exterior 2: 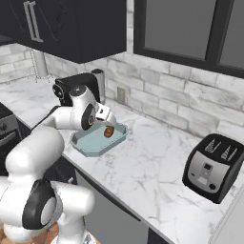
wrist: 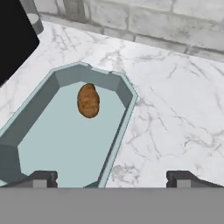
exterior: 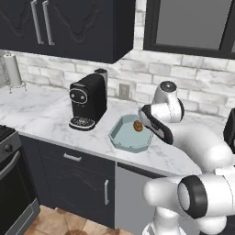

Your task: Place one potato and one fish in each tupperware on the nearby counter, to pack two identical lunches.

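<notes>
One pale blue-green tupperware (exterior: 125, 137) (exterior 2: 90, 141) (wrist: 65, 146) sits on the marbled counter (exterior: 41, 112) (exterior 2: 157, 162), just right of the coffee machine. A brown potato (exterior: 137, 125) (exterior 2: 108, 132) (wrist: 88, 100) lies inside it near the far end. My gripper (exterior 2: 106, 116) (wrist: 116, 178) hangs open just above the tray's near right rim. Nothing is between its fingertips (wrist: 43, 177). The potato is apart from them. No fish is in view.
A black coffee machine (exterior: 87, 101) (exterior 2: 71, 88) stands close to the tray's left side. A toaster (exterior 2: 217, 167) sits far right on the counter. A paper towel roll (exterior: 13, 69) stands at the back left, and a stove (exterior: 5, 137) adjoins the counter's left end.
</notes>
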Available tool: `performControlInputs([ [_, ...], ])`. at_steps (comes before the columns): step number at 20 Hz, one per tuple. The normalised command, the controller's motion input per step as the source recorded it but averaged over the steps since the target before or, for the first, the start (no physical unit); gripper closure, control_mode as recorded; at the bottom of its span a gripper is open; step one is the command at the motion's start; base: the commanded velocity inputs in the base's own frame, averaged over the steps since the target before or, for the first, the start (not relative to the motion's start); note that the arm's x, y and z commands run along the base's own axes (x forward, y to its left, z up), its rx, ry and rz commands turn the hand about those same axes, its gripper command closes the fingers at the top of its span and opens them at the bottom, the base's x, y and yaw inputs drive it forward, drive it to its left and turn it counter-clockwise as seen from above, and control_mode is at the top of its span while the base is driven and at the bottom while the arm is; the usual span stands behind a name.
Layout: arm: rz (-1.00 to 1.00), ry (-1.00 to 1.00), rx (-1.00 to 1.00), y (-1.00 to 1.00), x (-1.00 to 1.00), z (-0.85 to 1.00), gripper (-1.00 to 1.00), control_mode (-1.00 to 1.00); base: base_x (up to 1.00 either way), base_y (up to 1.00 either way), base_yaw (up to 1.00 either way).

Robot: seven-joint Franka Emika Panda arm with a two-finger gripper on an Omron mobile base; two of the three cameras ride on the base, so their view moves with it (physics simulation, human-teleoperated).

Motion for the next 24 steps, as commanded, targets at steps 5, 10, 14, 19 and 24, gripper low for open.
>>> performControlInputs([
  [5,0.06,-0.23,0.03,-0.04,-1.0,0.48,-1.0,-1.0,0.0,0.0,0.0],
  [10,0.06,-0.13,0.0,0.09,-1.0,0.38,-1.0,-1.0,0.0,0.0,0.0],
  [14,0.06,-0.11,-0.01,0.09,-1.0,0.57,-1.0,-1.0,0.0,0.0,0.0],
  [19,0.02,-0.11,-0.03,0.01,-0.97,0.55,-1.0,-1.0,0.0,0.0,0.0],
  [24,0.01,-0.02,-0.03,0.0,-0.53,0.29,-1.0,1.0,-0.28,0.04,0.0],
])
